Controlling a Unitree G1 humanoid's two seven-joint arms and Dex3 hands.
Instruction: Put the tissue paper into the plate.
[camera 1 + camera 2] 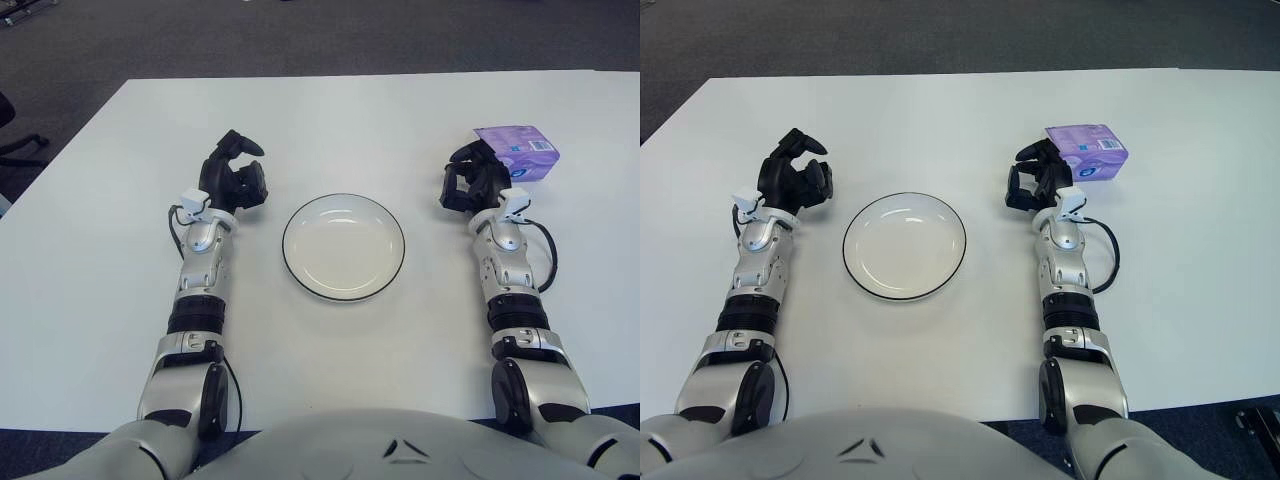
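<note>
Left hand was noted at the left of the tabletop, just beside the plate's left edge but apart from it; fingers were seen loosely curled, with nothing held. Its forearm was extended forward over the white surface.

Plate, white with a dark rim, was recorded at the centre between the two arms, with nothing in it.

Right hand was observed to the right of the plate, fingers partly curled around nothing, positioned just beside the near left corner of the tissue paper pack; contact between them could not be determined. The purple pack was found lying flat on the tabletop, well apart from the plate.
</note>
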